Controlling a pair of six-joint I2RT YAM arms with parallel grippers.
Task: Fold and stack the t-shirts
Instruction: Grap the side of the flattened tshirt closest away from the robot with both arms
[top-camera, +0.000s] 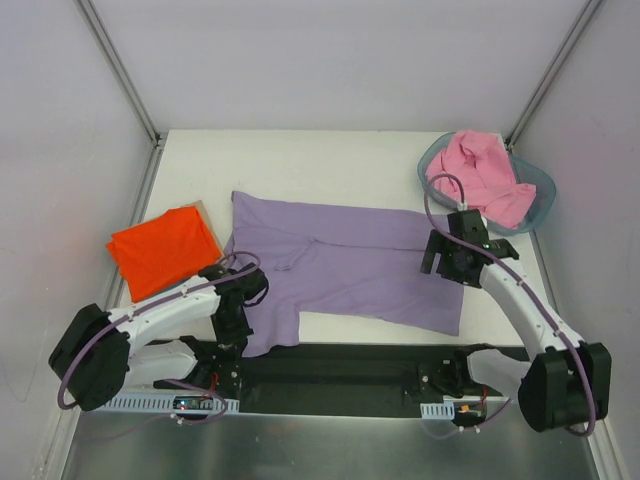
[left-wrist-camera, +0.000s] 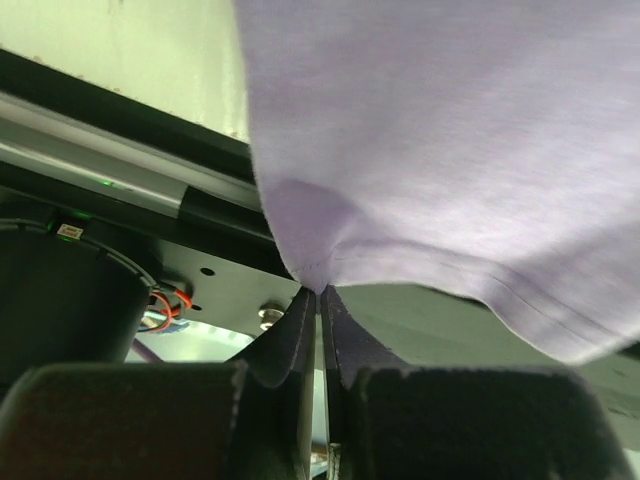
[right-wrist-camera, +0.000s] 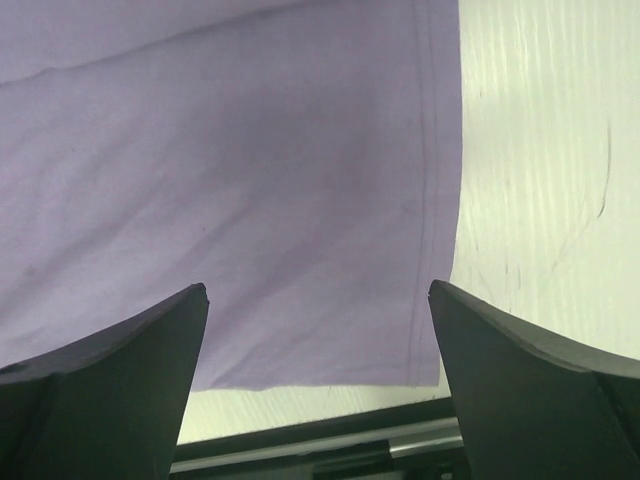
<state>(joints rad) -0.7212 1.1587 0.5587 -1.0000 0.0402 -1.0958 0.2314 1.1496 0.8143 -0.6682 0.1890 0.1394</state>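
Observation:
The lavender t-shirt (top-camera: 350, 265) lies partly folded across the middle of the table. My left gripper (top-camera: 236, 318) is shut on its near left sleeve; in the left wrist view the cloth (left-wrist-camera: 440, 150) bunches to a point pinched between the closed fingertips (left-wrist-camera: 320, 292). My right gripper (top-camera: 450, 262) is open and empty, hovering over the shirt's right hem (right-wrist-camera: 430, 200), with its near right corner between the fingers. A folded orange-red t-shirt (top-camera: 163, 250) lies at the left. A pink t-shirt (top-camera: 482, 175) is heaped in the basket. The teal shirt is out of view.
A grey-blue plastic basket (top-camera: 540, 185) stands at the back right corner. The black base rail (top-camera: 340, 372) of the arms runs along the near edge. White walls enclose the table on three sides.

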